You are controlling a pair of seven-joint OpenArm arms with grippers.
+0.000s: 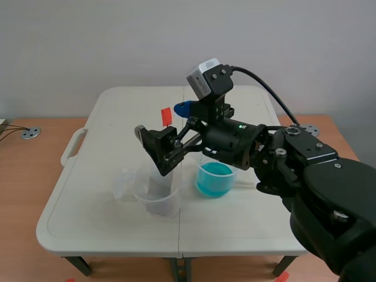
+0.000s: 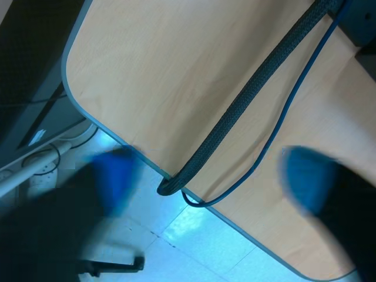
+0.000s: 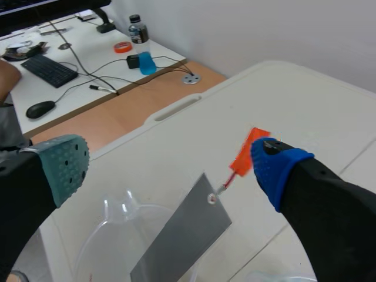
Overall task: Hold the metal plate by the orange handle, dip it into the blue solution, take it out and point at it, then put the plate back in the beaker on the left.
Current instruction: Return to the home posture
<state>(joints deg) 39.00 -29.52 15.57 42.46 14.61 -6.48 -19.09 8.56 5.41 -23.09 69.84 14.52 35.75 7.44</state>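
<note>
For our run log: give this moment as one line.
left gripper open | right gripper open above clear beaker | metal plate in it, ungripped | orange handle free | blue solution alongside

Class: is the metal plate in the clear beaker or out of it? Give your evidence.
In. The metal plate leans inside the clear beaker, its orange handle sticking out above the rim.

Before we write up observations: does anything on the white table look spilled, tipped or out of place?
Nothing stands out. The grey metal plate leans inside the clear plastic beaker, its orange handle past the rim; the blue solution sits in its own beaker, unspilled.
</note>
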